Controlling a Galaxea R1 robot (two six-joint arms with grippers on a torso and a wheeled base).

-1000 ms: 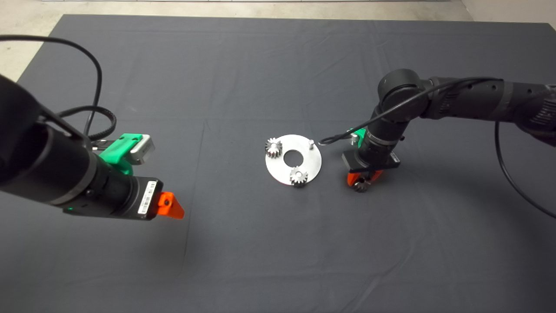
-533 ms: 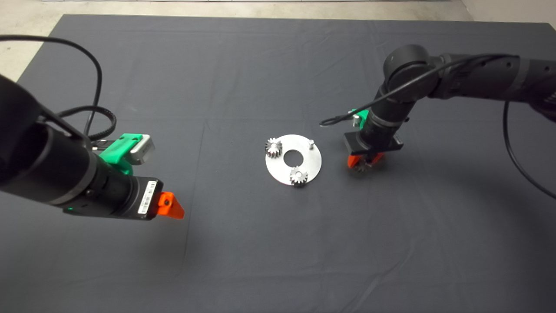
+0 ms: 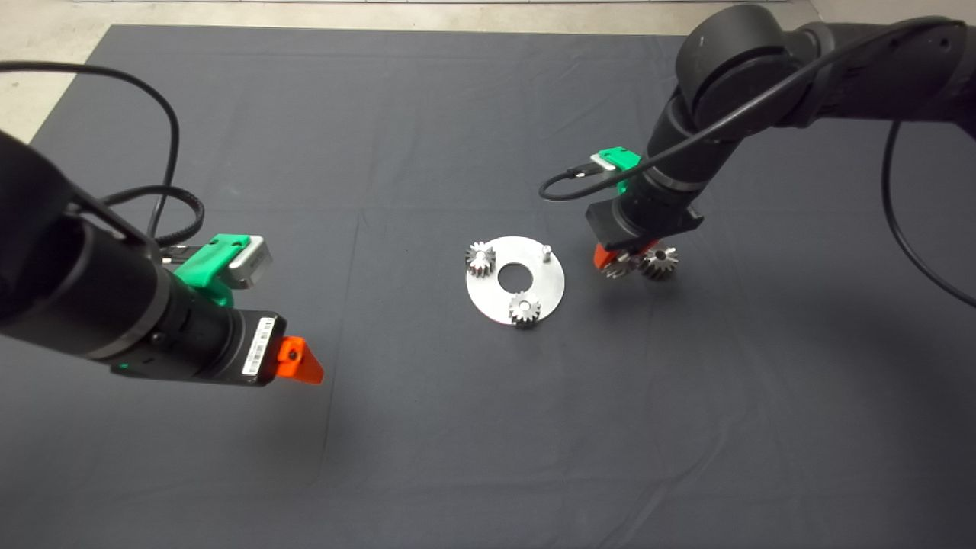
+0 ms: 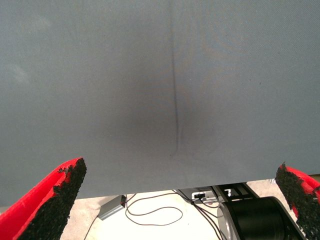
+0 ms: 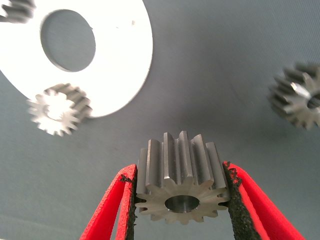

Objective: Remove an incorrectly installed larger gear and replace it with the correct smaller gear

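**Right wrist view: small gear clamped between the red fingers**

Right wrist view shows the right gripper (image 5: 181,197) closed down to the width of the smaller gear (image 5: 181,185), with a black pad pressed against the teeth on each side. The gear's hub and centre hole face the camera. From the head view, this gripper (image 3: 619,263) hangs above the mat (image 3: 427,427), just beside the round steel plate (image 3: 550,284). The larger gear (image 3: 659,263) lies on the mat, next to the gripper on the side away from the plate, apart from it.

Two other small gears (image 3: 479,258) (image 3: 524,309) sit on the plate, and a bare peg (image 3: 546,252) stands near the plate's edge.

The left gripper (image 4: 170,200) is parked over the mat's left part, fingers spread wide and holding nothing. A white label (image 3: 258,347) on its wrist carries print too small to read.
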